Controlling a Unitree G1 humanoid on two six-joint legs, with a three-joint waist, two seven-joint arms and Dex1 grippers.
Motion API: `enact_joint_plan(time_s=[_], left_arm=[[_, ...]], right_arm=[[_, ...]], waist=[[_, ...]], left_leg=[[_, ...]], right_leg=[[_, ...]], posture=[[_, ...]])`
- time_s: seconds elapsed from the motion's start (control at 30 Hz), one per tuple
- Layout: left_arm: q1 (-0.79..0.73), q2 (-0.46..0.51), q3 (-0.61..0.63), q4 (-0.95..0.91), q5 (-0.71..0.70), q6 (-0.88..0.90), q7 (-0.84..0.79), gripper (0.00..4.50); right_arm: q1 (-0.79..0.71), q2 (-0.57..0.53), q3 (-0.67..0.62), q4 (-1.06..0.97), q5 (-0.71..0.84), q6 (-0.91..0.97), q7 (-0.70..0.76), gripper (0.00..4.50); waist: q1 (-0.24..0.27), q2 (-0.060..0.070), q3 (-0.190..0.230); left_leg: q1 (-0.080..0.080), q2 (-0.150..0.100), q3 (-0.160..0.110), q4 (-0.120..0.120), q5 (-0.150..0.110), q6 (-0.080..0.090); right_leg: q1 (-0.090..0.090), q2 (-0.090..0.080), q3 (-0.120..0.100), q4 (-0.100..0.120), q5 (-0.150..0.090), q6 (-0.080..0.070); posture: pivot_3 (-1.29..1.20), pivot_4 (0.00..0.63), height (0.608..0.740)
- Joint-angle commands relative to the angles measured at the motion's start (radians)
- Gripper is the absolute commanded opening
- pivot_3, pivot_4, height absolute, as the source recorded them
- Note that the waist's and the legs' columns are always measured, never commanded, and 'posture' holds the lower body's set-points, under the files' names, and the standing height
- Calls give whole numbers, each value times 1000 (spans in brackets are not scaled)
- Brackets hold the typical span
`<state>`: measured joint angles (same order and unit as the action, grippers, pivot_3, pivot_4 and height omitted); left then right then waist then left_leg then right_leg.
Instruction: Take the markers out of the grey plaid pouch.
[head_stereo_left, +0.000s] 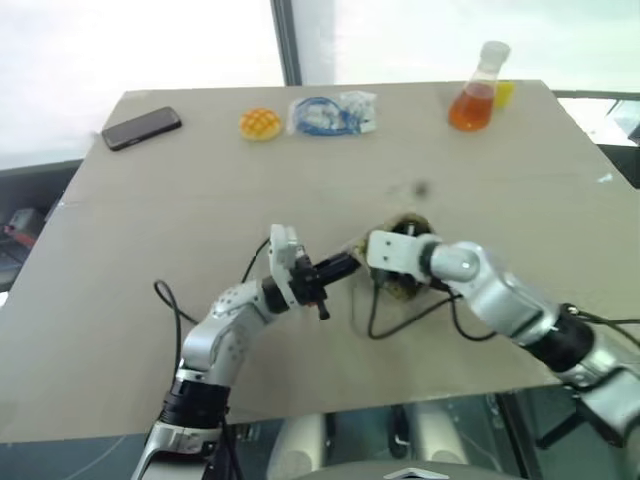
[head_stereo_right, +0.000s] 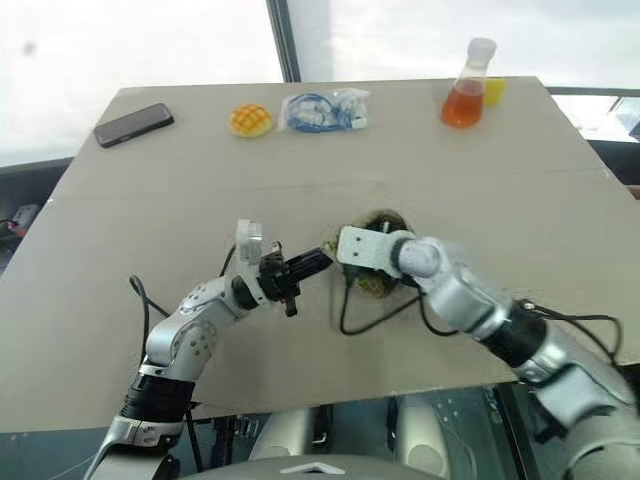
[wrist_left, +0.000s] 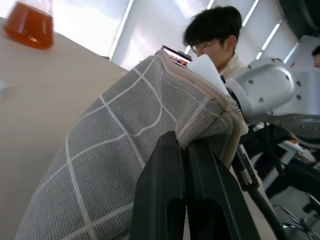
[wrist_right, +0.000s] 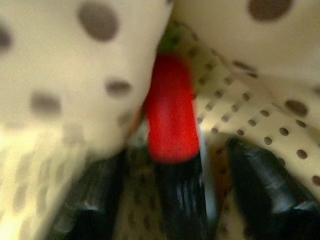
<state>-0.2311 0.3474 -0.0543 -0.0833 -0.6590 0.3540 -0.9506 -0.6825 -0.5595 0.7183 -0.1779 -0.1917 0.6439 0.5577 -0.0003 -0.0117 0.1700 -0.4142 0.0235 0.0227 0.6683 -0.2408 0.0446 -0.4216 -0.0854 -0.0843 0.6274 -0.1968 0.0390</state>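
Mid-worktop, the left end effector (wrist_left: 187, 192) pinches the rim of the soft, floppy grey plaid pouch (wrist_left: 115, 150). The right end effector (wrist_right: 175, 195), fingers parted inside, straddles the red-ended marker (wrist_right: 172, 110): light, stiff, smooth; best gripped mid-barrel.

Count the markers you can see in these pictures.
1: a marker with a red end lies inside the pouch, between the right end effector's fingers. Others may be hidden in the pouch.

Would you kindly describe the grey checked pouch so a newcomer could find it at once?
On the tan table, look near its middle, where both grippers meet. The left gripper pinches the pouch: soft grey fabric with thin white lines, unlike the hard phone or flask.
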Motion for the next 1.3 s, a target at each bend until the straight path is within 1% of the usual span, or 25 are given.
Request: enact_joint_plan(time_s=[0.03,0.07,0.1,0.17,0.27,0.37,0.43,0.5,0.57,0.63,0.77,0.83,0.87,0.93,0.97,1.03,1.07,1.1,1.13,1.2,1.3], left_arm=[[-23,-14,-1,-11,73,-114,-7,0],[-28,-17,4,13,109,-153,2,0],[-35,-19,7,35,139,-184,11,0],[-56,-24,15,82,191,-247,28,0],[-94,-28,28,153,249,-312,62,0],[-126,-30,33,212,289,-372,75,0],[-144,-34,33,239,309,-405,83,0],[-151,-37,28,249,318,-433,78,0],[-148,-42,19,241,321,-462,63,0],[-138,-52,14,213,306,-466,50,0],[-119,-51,15,190,294,-454,33,0],[-108,-41,16,198,309,-454,34,0],[-104,-36,16,204,322,-460,39,0],[-100,-26,19,225,358,-484,63,0],[-98,-23,21,228,366,-493,68,0],[-96,-13,24,239,405,-520,100,0],[-96,-7,26,249,432,-549,119,0],[-96,-2,26,258,459,-575,138,0],[-97,4,26,269,485,-597,158,0],[-103,17,27,296,548,-660,210,0],[-112,50,34,333,631,-757,281,0]], right_arm=[[37,-28,-61,-69,-26,38,35,1381],[45,-33,-107,-116,-13,55,41,788],[53,-33,-150,-154,6,74,51,463],[76,-54,-229,-249,48,117,91,457],[101,-60,-336,-359,130,181,143,457],[109,-74,-419,-425,186,212,170,457],[134,-65,-474,-461,250,242,193,457],[153,-64,-487,-465,268,250,190,457],[172,-79,-459,-442,245,219,173,457],[181,-40,-457,-401,248,209,140,457],[193,-11,-455,-333,228,152,101,457],[194,22,-505,-339,273,156,96,457],[189,51,-549,-354,321,171,98,457],[148,142,-704,-403,480,252,97,457],[131,171,-754,-420,533,283,93,457],[38,231,-941,-425,691,374,47,457],[-17,232,-1037,-404,748,422,15,457],[-60,220,-1107,-380,783,454,-12,457],[-87,198,-1149,-354,794,476,-36,457],[-109,126,-1182,-276,770,498,-72,457],[-64,-31,-1078,-107,636,460,-99,457]], waist=[[13,0,0],[16,0,0],[18,0,0],[18,0,0],[16,0,0],[15,0,0],[15,0,0],[14,0,0],[14,0,0],[14,0,0],[14,0,0],[14,0,0],[14,0,0],[14,0,0],[14,0,0],[13,1,1],[14,2,1],[15,2,1],[18,2,1],[19,1,0],[14,1,-1]], left_leg=[[0,0,-1,0,0,0],[0,0,-1,1,0,0],[-1,-1,-1,1,0,0],[-1,-1,-2,2,0,0],[-2,-1,-2,1,0,0],[-2,-1,-2,0,0,0],[-2,-1,-2,0,0,0],[-1,-1,-2,0,0,0],[-1,-1,-2,0,0,0],[-1,-1,-1,0,0,0],[-1,-1,-1,1,0,0],[-1,-1,-1,0,0,0],[-1,-1,-1,0,0,0],[-1,-1,-2,0,0,0],[-1,-1,-2,0,0,0],[-1,-1,-2,0,0,0],[-1,0,-1,0,0,0],[-1,0,-2,1,0,0],[0,0,-2,1,0,0],[-1,-1,-3,0,0,0],[0,-2,-1,-1,0,0]], right_leg=[[1,0,-1,0,0,0],[1,0,0,0,0,-1],[1,-1,0,0,-1,-1],[2,-1,0,-1,-2,-3],[2,-1,0,-2,0,0],[1,-1,0,-2,2,-3],[1,0,-1,-2,2,-2],[1,0,-1,-2,0,-1],[1,0,0,-2,0,0],[1,-1,0,-2,0,0],[1,-1,0,-2,0,0],[1,-1,0,-1,1,-1],[1,-1,0,-1,1,-1],[1,0,0,-1,1,-2],[1,0,0,-1,2,-3],[1,0,0,-1,3,-3],[1,0,0,-1,3,-3],[2,0,0,-1,3,-3],[2,-1,0,-1,3,-4],[3,-1,-2,-2,2,-4],[2,-2,0,-2,2,-4]], posture=[[0,150,740],[0,150,740],[0,150,740],[0,150,740],[0,150,740],[0,150,740],[0,150,740],[0,150,740],[0,150,740],[0,150,740],[0,150,740],[0,150,740],[0,150,740],[0,150,740],[0,150,740],[0,150,740],[0,150,740],[0,150,740],[0,150,740],[0,150,740],[0,150,740]])
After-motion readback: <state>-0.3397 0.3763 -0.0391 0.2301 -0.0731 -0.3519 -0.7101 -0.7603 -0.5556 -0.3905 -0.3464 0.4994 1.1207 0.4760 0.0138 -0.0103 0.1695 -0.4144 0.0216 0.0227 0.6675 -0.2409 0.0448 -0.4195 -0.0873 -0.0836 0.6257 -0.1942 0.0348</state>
